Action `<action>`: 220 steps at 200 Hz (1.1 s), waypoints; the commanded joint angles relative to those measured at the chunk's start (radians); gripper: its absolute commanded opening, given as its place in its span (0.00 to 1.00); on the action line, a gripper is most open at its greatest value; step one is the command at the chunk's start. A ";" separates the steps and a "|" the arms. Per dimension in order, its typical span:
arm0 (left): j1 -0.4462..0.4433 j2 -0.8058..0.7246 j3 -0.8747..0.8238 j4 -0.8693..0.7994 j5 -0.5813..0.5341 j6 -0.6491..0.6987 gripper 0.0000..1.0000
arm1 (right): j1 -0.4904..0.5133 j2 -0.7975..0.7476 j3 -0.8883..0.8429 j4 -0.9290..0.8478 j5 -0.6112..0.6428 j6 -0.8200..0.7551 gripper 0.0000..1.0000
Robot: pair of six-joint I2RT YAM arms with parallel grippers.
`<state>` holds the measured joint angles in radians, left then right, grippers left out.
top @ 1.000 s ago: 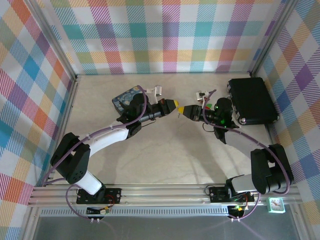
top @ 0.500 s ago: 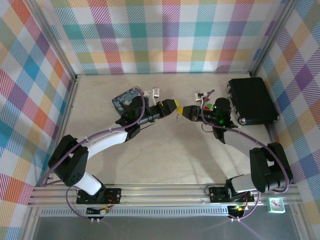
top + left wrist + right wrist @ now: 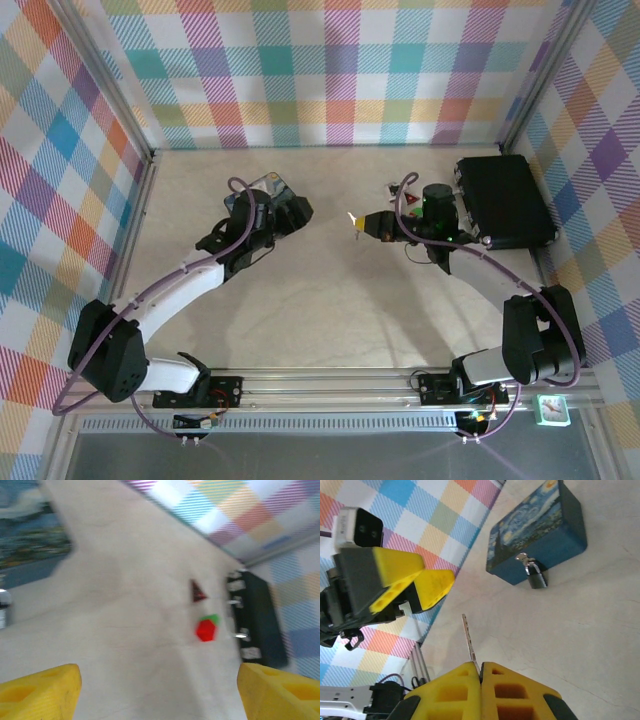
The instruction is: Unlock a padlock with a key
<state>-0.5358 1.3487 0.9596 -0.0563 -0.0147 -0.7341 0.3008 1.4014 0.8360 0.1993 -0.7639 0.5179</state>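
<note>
The right gripper (image 3: pixel 480 666), blocky yellow plastic, is pinched tight on the thin silver-grey metal key (image 3: pixel 468 632), its blade jutting forward. The tiny dark padlock (image 3: pixel 537 578) with its silver shackle hangs on the blue starry-night painted tin (image 3: pixel 535 527), which sits on the pale matte desk (image 3: pixel 570 630). The left gripper (image 3: pixel 157 675) gapes wide, empty.

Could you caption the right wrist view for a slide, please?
Right gripper pinches the key; the padlock hangs on the painted tin.
</note>
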 commanded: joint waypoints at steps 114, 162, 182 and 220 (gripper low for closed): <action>0.049 0.479 0.157 -0.127 -0.296 0.129 0.63 | 0.009 0.048 -0.008 -0.078 0.058 -0.068 0.00; 0.048 0.600 0.226 -0.083 -0.406 0.158 0.56 | 0.009 0.022 -0.021 -0.088 0.061 -0.068 0.00; 0.051 0.643 0.255 -0.070 -0.407 0.179 0.50 | 0.009 0.015 -0.026 -0.098 0.064 -0.070 0.00; 0.055 0.709 0.306 -0.060 -0.395 0.208 0.47 | 0.009 -0.013 -0.032 -0.094 0.060 -0.051 0.00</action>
<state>-0.4881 2.0018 1.2232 -0.1562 -0.4046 -0.5648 0.3027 1.4261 0.8211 0.1024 -0.6949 0.4576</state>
